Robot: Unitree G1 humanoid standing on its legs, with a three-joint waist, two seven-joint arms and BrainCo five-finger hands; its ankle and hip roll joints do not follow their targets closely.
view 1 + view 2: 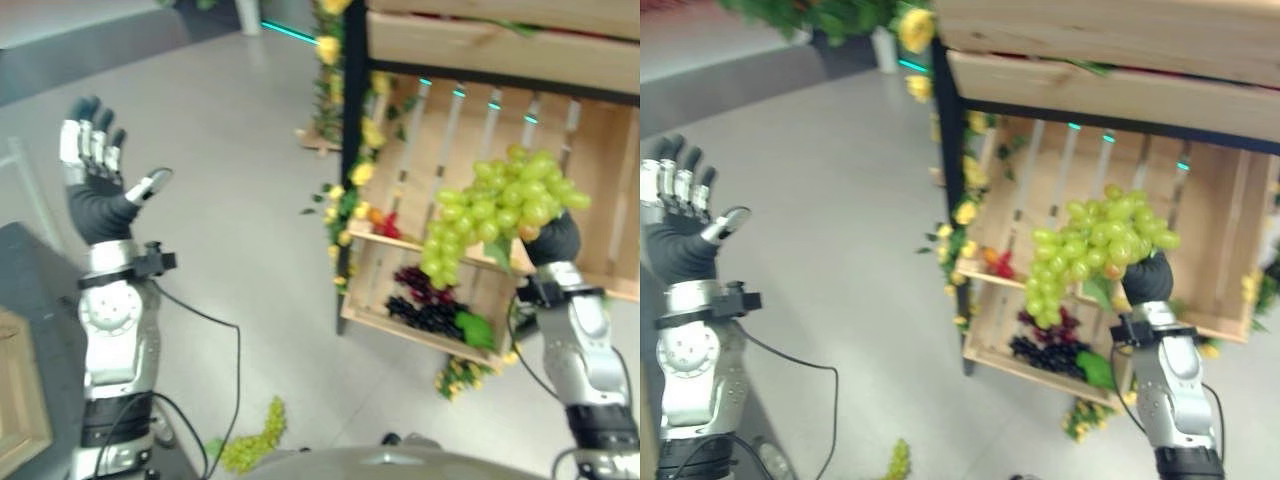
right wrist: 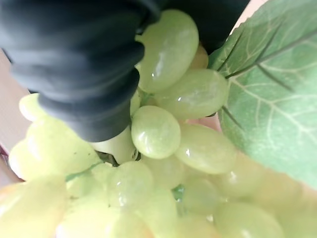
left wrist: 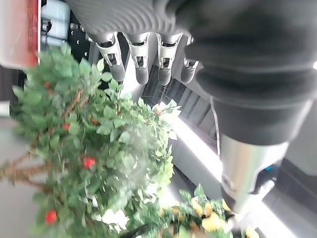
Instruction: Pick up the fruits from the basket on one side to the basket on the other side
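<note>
A bunch of green grapes is held up in the air in front of the slatted wooden crate, grasped from below by the right hand, whose dark cover wraps against the berries in the right wrist view. Below the bunch, in the crate's lower compartment, lie dark grapes with a green leaf. Another green bunch lies on the floor, well apart from the crate. The left hand is raised far from the crate, fingers straight and empty.

left hand: dark ribbed cover, silver fingers, dark tips | right hand: dark cover | forearms: silver-grey, black collars, round screwed plates
</note>
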